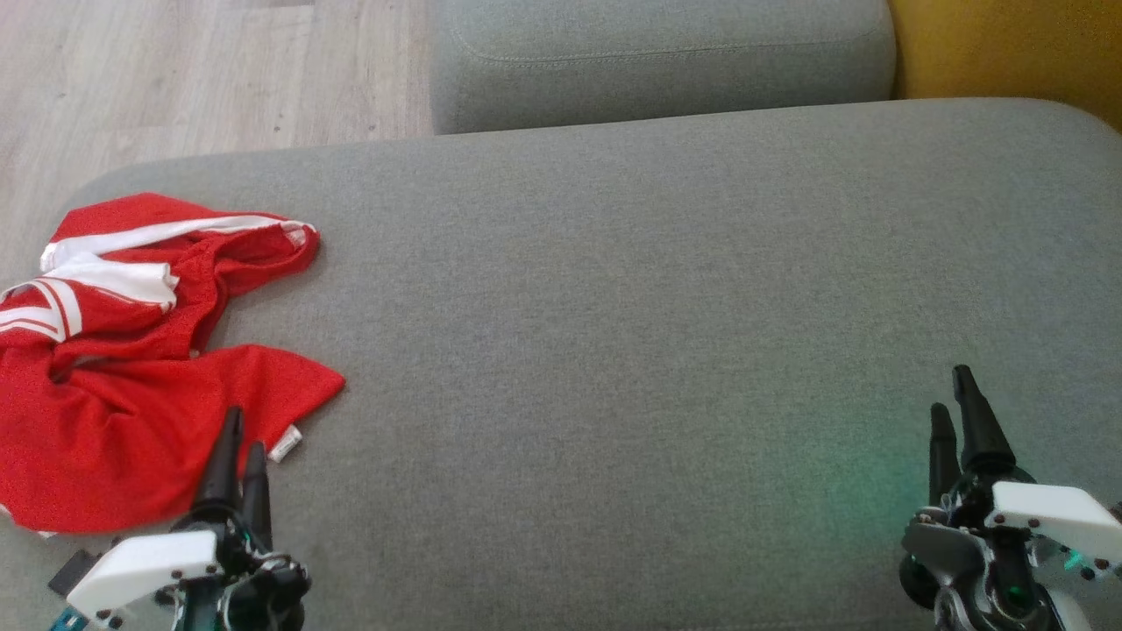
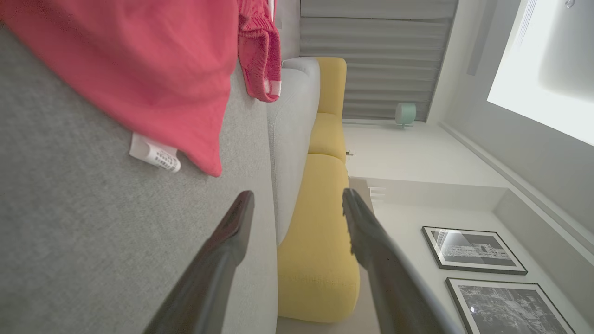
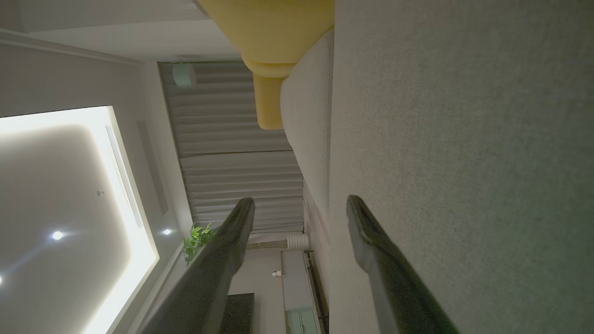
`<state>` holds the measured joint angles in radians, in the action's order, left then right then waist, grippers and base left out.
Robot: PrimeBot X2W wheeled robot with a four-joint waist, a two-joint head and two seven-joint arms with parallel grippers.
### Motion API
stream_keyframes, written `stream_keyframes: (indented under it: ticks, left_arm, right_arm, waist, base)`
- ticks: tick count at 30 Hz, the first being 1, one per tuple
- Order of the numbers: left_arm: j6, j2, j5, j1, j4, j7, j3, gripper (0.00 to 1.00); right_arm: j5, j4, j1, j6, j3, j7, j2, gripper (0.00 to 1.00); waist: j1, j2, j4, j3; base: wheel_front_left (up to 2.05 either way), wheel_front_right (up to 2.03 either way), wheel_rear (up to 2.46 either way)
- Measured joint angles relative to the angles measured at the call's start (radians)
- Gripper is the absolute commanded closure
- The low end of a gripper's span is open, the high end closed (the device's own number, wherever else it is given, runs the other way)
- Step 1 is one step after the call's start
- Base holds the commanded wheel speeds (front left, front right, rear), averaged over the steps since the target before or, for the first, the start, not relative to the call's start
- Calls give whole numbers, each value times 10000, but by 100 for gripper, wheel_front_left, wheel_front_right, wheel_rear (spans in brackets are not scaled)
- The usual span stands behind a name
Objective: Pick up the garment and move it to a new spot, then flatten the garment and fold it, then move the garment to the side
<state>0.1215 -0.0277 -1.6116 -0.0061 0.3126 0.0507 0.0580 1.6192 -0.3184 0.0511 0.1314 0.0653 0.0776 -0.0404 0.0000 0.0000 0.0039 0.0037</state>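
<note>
The garment is red with white stripes and lies crumpled at the left end of the grey cushion; a white label sticks out at its near corner. My left gripper hovers at the garment's near right edge, open, nothing between its fingers. In the left wrist view the garment fills the upper left, ahead of my open left gripper. My right gripper stands open over bare cushion at the lower right, far from the garment. In the right wrist view the right gripper is open and empty beside the cushion.
A second grey cushion lies behind the main one, with a yellow seat at the top right. Wooden floor shows at the upper left. The left wrist view shows the yellow seat and framed pictures.
</note>
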Motion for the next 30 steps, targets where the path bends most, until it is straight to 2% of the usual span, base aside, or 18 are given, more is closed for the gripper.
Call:
stream_keyframes:
  ticks: [10,15,30]
  left_arm:
    - [2,-2,213,-7,-316,-276,-107,0]
    - [2,-4,658,-21,-495,-439,-109,0]
    - [4,-8,3762,-41,-915,-840,-190,0]
  right_arm:
    - [-107,314,46,0,-445,-209,-2,0]
    - [-395,460,232,0,-761,-378,-27,0]
    - [-1735,598,644,0,-1952,-1051,-420,0]
  waist:
    - [0,0,28,-4]
    - [0,0,37,-19]
    - [0,0,90,-40]
  base:
    - [0,0,0]
    - [0,0,0]
    - [0,0,0]
